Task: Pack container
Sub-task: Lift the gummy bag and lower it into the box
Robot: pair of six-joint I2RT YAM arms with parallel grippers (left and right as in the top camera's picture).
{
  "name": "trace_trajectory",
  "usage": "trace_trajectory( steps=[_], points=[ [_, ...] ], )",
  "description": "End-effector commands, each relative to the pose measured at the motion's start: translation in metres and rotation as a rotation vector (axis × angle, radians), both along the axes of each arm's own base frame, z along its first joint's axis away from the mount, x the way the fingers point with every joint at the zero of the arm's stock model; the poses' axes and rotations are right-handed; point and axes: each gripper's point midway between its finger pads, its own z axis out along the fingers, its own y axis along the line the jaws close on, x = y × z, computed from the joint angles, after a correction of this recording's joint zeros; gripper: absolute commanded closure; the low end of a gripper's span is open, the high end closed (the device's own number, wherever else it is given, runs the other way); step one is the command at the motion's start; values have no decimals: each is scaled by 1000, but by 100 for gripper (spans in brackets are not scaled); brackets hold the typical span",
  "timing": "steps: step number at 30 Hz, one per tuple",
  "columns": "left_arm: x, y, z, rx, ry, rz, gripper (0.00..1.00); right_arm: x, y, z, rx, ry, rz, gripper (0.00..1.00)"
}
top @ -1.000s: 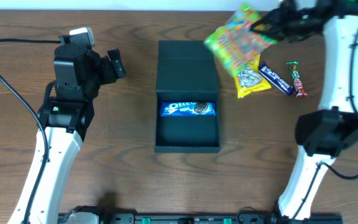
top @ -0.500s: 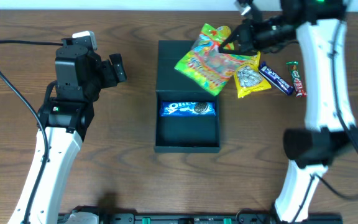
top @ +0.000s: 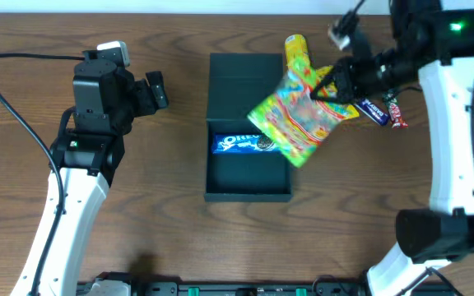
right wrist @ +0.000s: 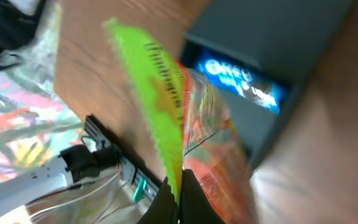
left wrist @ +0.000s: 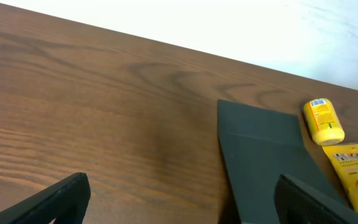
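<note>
Right gripper (top: 329, 85): clenched on the edge of a bright green and yellow candy bag (top: 293, 122); you can see the same grip in the right wrist view, where the fingers (right wrist: 180, 198) pinch the bag (right wrist: 166, 99) at its lower edge, though that picture is blurred.

The bag hangs out from this gripper toward the desk's middle, tilted; from overhead it overlaps the container (top: 248, 194) at the corner nearest the gripper; whether it touches the box, you cannot tell.

Container: dark box, open, flap lid lying flat on the far side; it sits between the two grippers, nearer the right one; a blue Oreo packet (top: 239, 144) lies inside against the hinge-side wall, its end toward the right gripper covered by the bag.

Just beyond the right gripper, away from the container: a blue bar (top: 373, 110) and a red bar (top: 397, 113) on the desk (top: 171, 205), partly hidden by the arm.

Left gripper (top: 151, 88): released, jaws spread wide, nothing between them; the container lies apart from it, off its fingertip side.
</note>
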Motion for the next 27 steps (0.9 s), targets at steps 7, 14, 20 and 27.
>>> trace_trajectory(
  steps=[7, 14, 20, 27],
  points=[
    [2, -2, 15, 9, -35, -16, 5, -64, -13, 12, 54, -159, -46, 99],
    [1, -10, 15, -16, -29, -56, 5, -71, 24, 31, 415, -151, 12, 98],
    [-3, -12, 9, -21, -1, -66, 5, -55, 61, 12, 548, 14, -37, 98],
    [-3, -12, 9, -20, -1, -66, 5, -41, 94, -35, 502, 174, -211, 98]
  ],
)
